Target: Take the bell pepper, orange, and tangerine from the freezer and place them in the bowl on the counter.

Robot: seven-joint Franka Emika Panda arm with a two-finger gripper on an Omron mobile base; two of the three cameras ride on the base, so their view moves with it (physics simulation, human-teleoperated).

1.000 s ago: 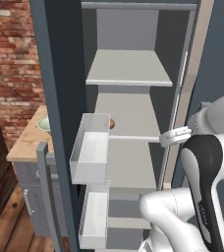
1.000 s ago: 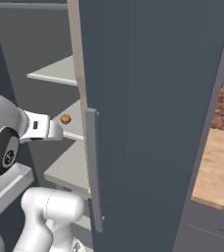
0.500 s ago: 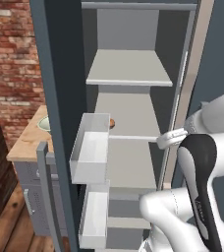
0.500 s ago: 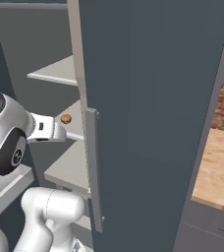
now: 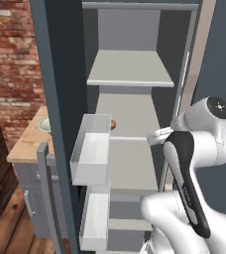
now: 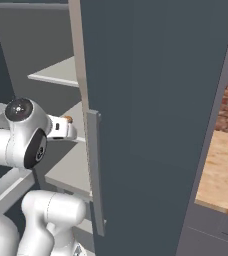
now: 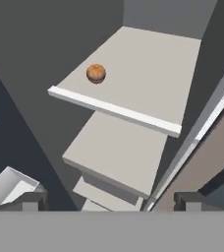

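Since a second ago the white arm has swung further to the left in the left base view, while the freezer and table stay put.

Going left to right in the left base view: a brick wall, then the light wooden table (image 5: 23,144) on a grey cabinet, with the edge of the pale bowl (image 5: 44,124) showing just behind the dark door edge. Next stands the open freezer (image 5: 130,74), with pale grey shelves and two clear white bins (image 5: 91,149) pulled out on its left side. A small round orange-brown fruit (image 5: 113,123) lies on the middle shelf, at its left edge, just beside the upper bin. To the right, the arm reaches in toward that shelf.

From the hand camera, the same fruit (image 7: 96,73) lies near the front left corner of the upper shelf (image 7: 143,74), well apart from the hand (image 7: 111,199). The hand is spread wide and holds nothing; its two dark fingertips (image 7: 33,199) stand far apart.

In the right base view, the fruit (image 6: 68,119) peeks out just past the arm, left of the big dark door (image 6: 156,115).
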